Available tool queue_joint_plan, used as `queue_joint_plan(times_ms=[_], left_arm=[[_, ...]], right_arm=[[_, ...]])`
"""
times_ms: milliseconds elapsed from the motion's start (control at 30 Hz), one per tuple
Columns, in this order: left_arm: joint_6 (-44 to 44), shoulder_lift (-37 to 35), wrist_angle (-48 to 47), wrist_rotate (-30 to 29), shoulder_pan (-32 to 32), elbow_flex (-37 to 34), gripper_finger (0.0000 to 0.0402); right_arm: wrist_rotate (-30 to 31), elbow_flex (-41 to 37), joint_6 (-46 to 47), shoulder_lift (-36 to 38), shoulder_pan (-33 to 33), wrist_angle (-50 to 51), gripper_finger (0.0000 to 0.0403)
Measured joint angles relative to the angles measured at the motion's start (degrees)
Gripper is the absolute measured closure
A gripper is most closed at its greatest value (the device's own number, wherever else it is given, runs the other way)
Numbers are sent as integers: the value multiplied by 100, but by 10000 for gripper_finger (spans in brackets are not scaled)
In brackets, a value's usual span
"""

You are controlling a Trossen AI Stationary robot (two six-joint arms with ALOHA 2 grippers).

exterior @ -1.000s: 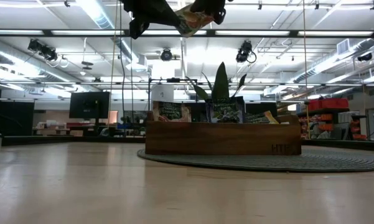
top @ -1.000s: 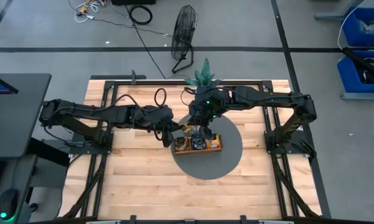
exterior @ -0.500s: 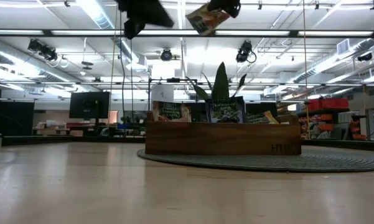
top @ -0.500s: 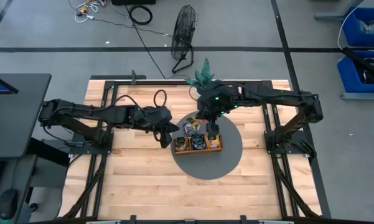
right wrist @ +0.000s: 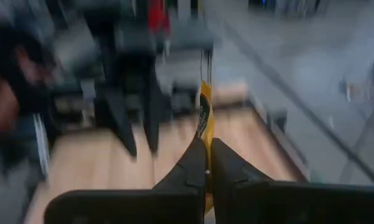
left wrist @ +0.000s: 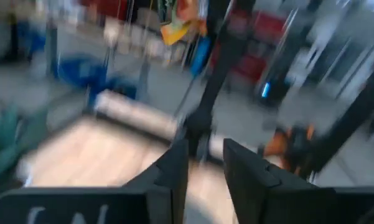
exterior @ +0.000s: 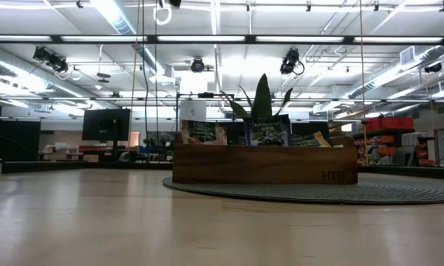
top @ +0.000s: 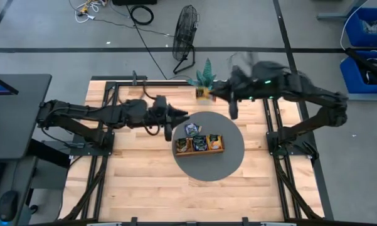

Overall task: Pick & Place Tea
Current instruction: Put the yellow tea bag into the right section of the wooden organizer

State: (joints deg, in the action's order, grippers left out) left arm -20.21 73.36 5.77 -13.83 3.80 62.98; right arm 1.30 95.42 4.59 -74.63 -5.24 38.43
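Observation:
An orange-yellow tea sachet (top: 204, 94) hangs high over the table's far edge, next to the plant, with my right gripper (top: 212, 94) shut on it. It shows edge-on in the right wrist view (right wrist: 204, 109). My left gripper (top: 183, 115) points level toward the table's right side, left of the mat. Its fingers (left wrist: 174, 165) stand a little apart with nothing between them. The brown wooden tray (exterior: 229, 166) sits on a round grey mat (top: 232, 154) and holds several sachets (top: 199, 143) standing upright. One dark blue sachet (top: 191, 129) lies flat on the mat just beyond the tray. My right gripper pinches the orange-yellow sachet between its two fingers by the sachet's near edge (right wrist: 203, 132). The fingers come from the table's right, slanting slightly down. The sachet stands on edge beyond the fingertips, lifted clear of table and tray.
A potted plant (top: 206, 74) stands at the table's far edge, close to my right gripper. Black frame rails (top: 113, 94) run along the table's sides. Bare wooden tabletop (top: 144, 182) lies near and left of the mat.
The orange-yellow sachet, between both grippers over the tray a second ago, has gone with my right gripper. That gripper rose and swung toward the table's far edge, out of the low view. My left gripper let go of the sachet, rose a little and tipped up to level.

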Motion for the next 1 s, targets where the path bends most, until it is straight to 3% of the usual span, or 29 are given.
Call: queue_joint_plan(times_ms=[200, 333, 767, 1000], left_arm=[[582, 51, 1956, -450, -116, 1, 268], [636, 43, 2726, -702, -230, 4, 249], [588, 50, 3170, -646, -228, 2, 178], [597, 48, 3273, -643, -236, 2, 167]], right_arm=[[68, -48, 80, 225, 202, -1220, 403], [131, -48, 36, 188, 304, -1865, 403], [70, -57, -56, -354, 365, -2733, 403], [-38, -57, 36, -545, 365, -2968, 403]])
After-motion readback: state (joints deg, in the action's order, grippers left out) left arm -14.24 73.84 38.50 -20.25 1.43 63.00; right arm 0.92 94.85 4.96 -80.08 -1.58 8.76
